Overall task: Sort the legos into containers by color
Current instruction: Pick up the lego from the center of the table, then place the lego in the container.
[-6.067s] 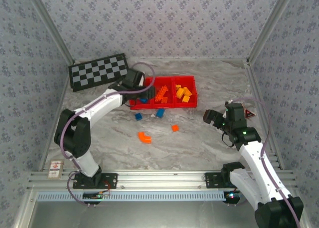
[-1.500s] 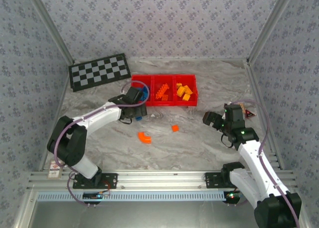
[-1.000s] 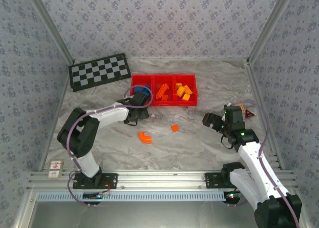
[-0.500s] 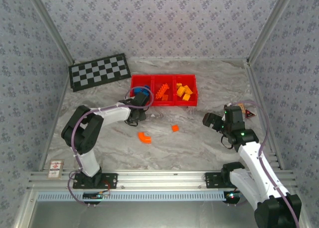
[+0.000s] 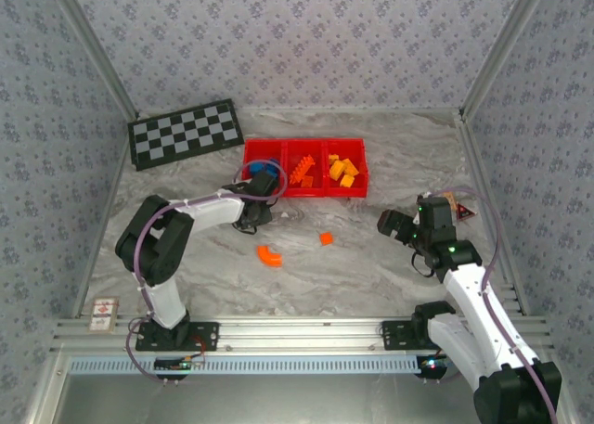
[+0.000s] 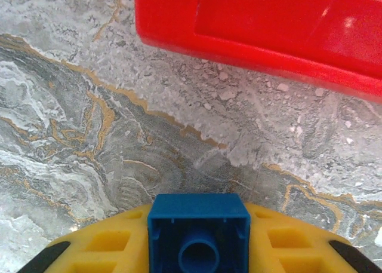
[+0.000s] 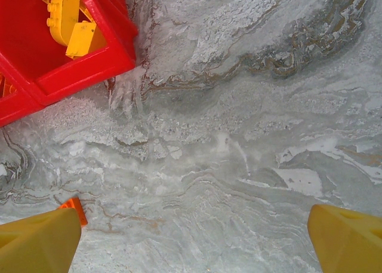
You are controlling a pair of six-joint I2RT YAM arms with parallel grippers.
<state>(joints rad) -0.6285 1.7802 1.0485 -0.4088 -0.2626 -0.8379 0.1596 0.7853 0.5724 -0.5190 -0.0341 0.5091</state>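
Left gripper (image 5: 253, 210), clenched on a blue brick (image 6: 198, 226), hangs just short of the red bins (image 6: 268, 22); best to clear the rim, then release over the leftmost bin; right gripper (image 7: 194, 240) gapes empty.

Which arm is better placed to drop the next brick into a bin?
Left. Its end effector grips a blue brick right beside the red bins. The right end effector is open, empty, and stands farther from them.
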